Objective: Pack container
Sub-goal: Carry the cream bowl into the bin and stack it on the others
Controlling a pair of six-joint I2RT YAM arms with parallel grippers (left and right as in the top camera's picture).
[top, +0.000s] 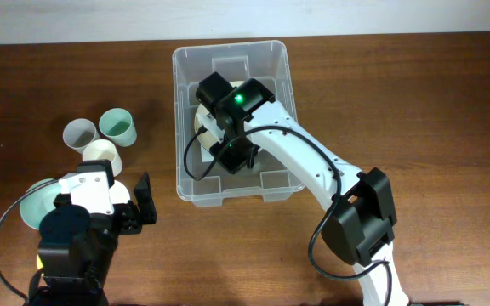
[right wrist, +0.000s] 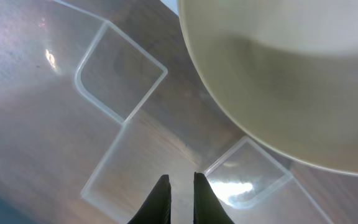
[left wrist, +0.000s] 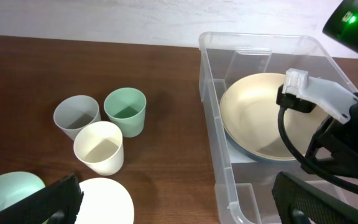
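Observation:
The container (top: pixel 190 68) is a large clear plastic bin in the middle of the table. It also shows in the left wrist view (left wrist: pixel 211 118) and the right wrist view (right wrist: pixel 55 106). A cream bowl (left wrist: pixel 253 112) lies inside it, on top of a pale blue dish. My right gripper (right wrist: pixel 180 186) is down inside the bin beside the bowl (right wrist: pixel 278 81). Its fingers are nearly together with nothing between them. My left gripper (left wrist: pixel 179 199) is open and empty, high over the table left of the bin.
Left of the bin stand a grey cup (left wrist: pixel 76 116), a green cup (left wrist: pixel 125 111) and a cream cup (left wrist: pixel 99 147). A white plate (left wrist: pixel 107 202) and a pale green bowl (left wrist: pixel 8 190) lie under my left gripper. The right arm (top: pixel 304 157) spans the bin's near right corner.

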